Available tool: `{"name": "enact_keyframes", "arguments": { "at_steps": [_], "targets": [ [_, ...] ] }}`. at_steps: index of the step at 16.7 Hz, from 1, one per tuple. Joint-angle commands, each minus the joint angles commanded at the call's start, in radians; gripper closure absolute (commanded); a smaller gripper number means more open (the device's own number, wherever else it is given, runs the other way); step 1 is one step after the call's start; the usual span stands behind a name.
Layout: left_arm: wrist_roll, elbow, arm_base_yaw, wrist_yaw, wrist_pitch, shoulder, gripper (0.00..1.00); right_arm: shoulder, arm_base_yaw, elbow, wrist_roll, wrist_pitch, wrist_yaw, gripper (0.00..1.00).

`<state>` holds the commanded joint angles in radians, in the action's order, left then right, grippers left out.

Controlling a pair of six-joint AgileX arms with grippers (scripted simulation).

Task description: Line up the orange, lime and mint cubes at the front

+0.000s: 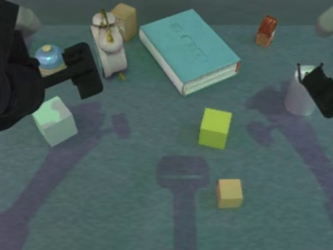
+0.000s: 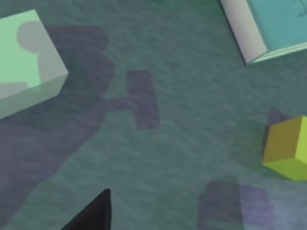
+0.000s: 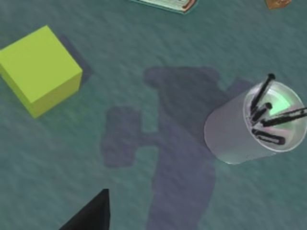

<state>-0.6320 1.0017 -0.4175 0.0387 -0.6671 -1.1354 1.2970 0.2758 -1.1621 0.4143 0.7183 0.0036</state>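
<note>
The mint cube (image 1: 54, 121) (image 2: 24, 62), the largest, stands at the left of the table. Near the middle sits the lime cube (image 1: 215, 128) (image 2: 288, 148) (image 3: 41, 69). In front of it, toward the front edge, is the small orange cube (image 1: 229, 193). My left gripper (image 1: 86, 72) hovers behind the mint cube and holds nothing. Only one dark finger (image 2: 98, 213) shows in its wrist view, with no other beside it. My right gripper (image 1: 318, 86) hangs over the far right with nothing in it, and again only one finger (image 3: 96, 213) shows.
A teal book (image 1: 190, 49) lies at the back centre. A white cup of pens (image 1: 299, 96) (image 3: 254, 124) stands under my right gripper. At the back are a tan block (image 1: 125, 21), a white stapler-like object (image 1: 108, 47), a bell (image 1: 48, 57) and a glossy red-orange object (image 1: 266, 30).
</note>
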Motion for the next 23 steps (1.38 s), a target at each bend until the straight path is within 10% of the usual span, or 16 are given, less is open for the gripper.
{"name": "enact_keyframes", "arguments": {
  "at_steps": [11,23],
  "targets": [
    [0.525,-0.881,0.382,-0.029,0.557,0.976,0.00,0.984,0.208,-0.877,0.312,0.541,0.002,0.00],
    [0.632,-1.002,0.437,-0.039,0.667,1.135,0.00,1.131,0.238,-1.010,0.362,0.599,0.002,0.00]
  ]
}}
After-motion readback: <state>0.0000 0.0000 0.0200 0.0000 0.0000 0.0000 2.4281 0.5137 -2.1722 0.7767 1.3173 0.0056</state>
